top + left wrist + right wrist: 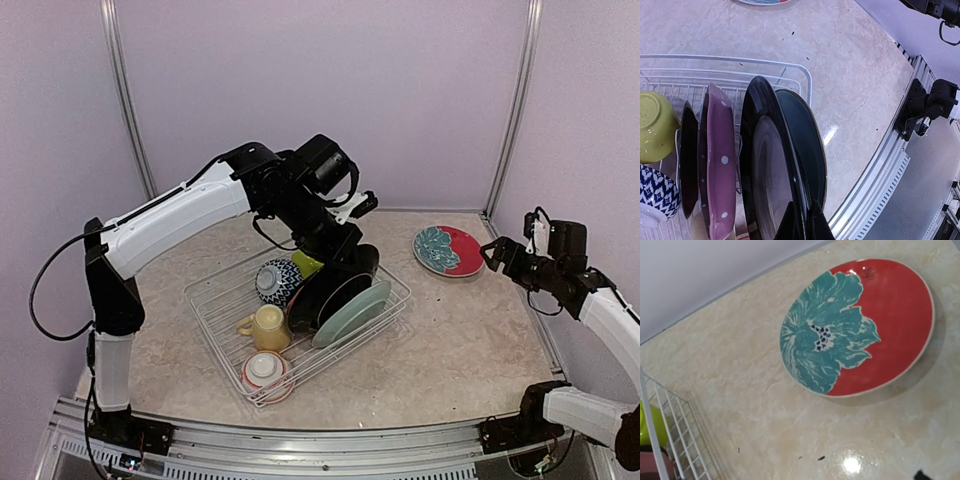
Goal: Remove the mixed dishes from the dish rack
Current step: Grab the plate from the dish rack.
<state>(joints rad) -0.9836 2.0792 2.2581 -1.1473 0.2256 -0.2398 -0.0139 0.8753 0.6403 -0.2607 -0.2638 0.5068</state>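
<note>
Presently left fingers (818, 227) tight on the black plate (765, 170); right fingers (494, 252) wide open; red plate (900, 315) stamp illegible.

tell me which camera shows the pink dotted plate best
Left wrist view: the pink dotted plate stands on edge in the dish rack, close up, dots clear. Top external: I cannot pick it out among the plates under the left arm. Right wrist: at most a pinkish sliver at bottom left.

A shiny beige table (470, 340) with a few tiny dark specks (821, 458), maybe crumbs, sits inside pale purple walls (420, 90), with a ridged metal rail (330, 450) along its near edge.
</note>
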